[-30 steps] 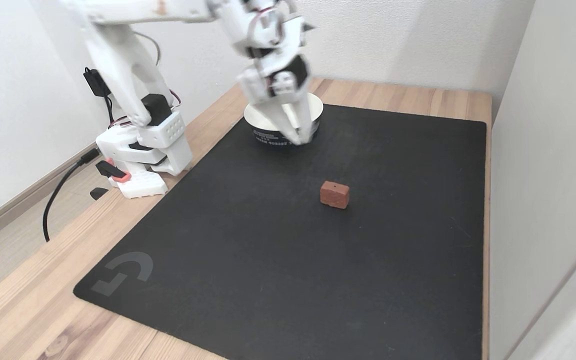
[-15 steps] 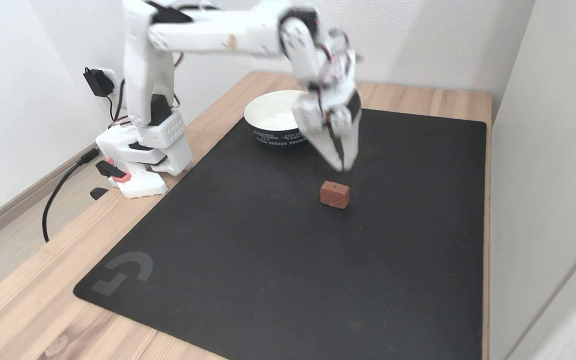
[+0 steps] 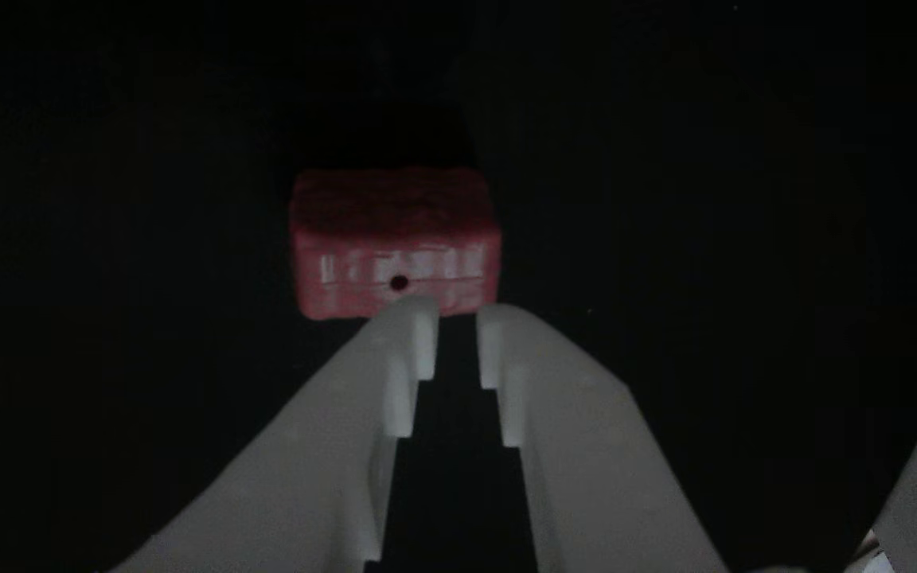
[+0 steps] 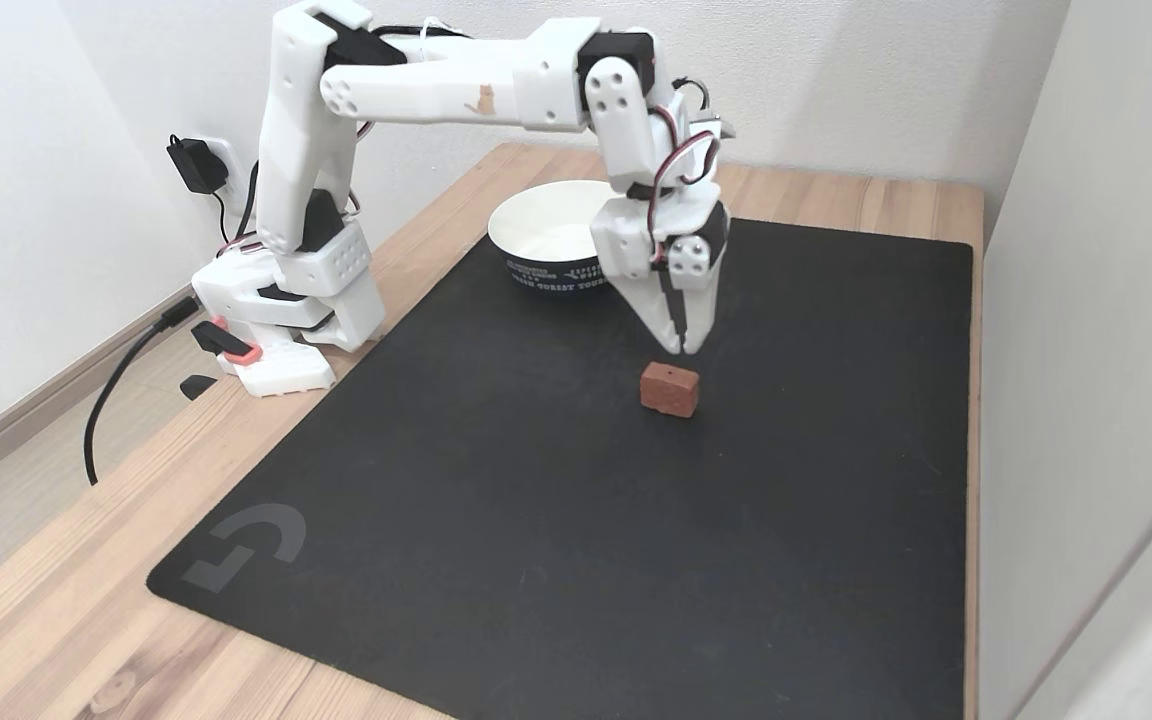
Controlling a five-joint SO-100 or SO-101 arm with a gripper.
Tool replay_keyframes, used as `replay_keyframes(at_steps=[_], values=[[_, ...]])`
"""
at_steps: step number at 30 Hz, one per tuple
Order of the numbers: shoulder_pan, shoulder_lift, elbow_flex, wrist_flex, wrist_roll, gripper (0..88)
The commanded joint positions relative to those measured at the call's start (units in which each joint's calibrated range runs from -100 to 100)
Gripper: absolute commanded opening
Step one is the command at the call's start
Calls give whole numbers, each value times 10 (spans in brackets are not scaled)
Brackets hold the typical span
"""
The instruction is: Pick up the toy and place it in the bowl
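- Gripper (image 4: pixel 681 348) has swung from the bowl (image 4: pixel 536 225) to just above the toy (image 4: pixel 669 389).
- Jaws nearly closed, holding nothing.
- Toy alone on black mat (image 4: pixel 536 520); nothing blocks it.

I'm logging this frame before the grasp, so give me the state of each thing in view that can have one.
toy: standing on its long narrow side on the black mat, free, not gripped.
bowl: upright on the mat's far edge, nothing seen inside.
gripper: empty, pointing down just above the toy, fingers nearly closed with a narrow gap in the other view.
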Motion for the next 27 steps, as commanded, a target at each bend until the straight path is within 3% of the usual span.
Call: replay_keyframes(at_steps=[1, 23, 25, 27], values=[[6, -3, -27, 43, 0, 24], [7, -8, -35, 45, -1, 29], [7, -11, -35, 46, -18, 30], [7, -12, -35, 48, -68, 30]])
